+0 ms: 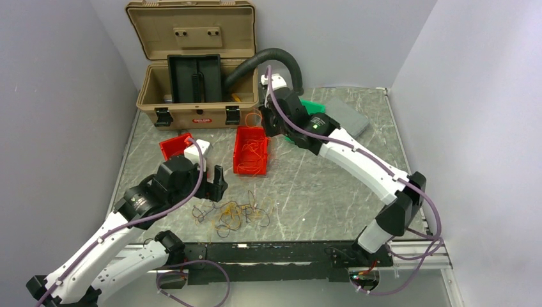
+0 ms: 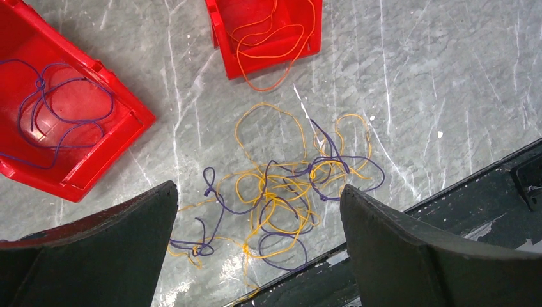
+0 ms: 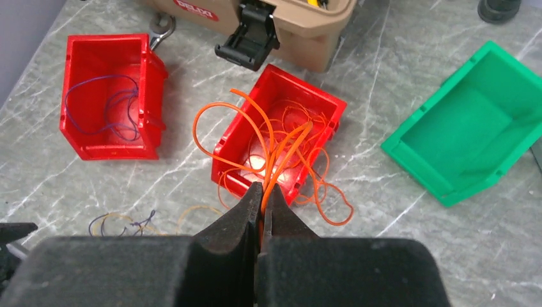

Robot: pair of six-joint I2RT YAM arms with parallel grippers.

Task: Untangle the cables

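A tangle of thin orange and purple cables [image 1: 233, 214] [image 2: 281, 198] lies on the marble table near its front edge. My left gripper [image 1: 214, 184] [image 2: 259, 187] hovers well above the table, jaws wide apart, nothing between them. My right gripper [image 1: 265, 121] [image 3: 263, 187] is shut on a bunch of orange cables [image 3: 281, 147] that run up from the middle red bin [image 1: 250, 167] [image 3: 323, 102], where more orange loops lie and spill over the rim. The left red bin [image 2: 73, 176] [image 3: 108, 150] holds purple cables [image 2: 57, 109].
A green bin [image 3: 473, 128] stands empty to the right. An open tan case [image 1: 192, 64] stands at the back, with a black ribbed hose [image 1: 281, 61] beside it. A black rail [image 2: 447, 211] runs along the table's front edge.
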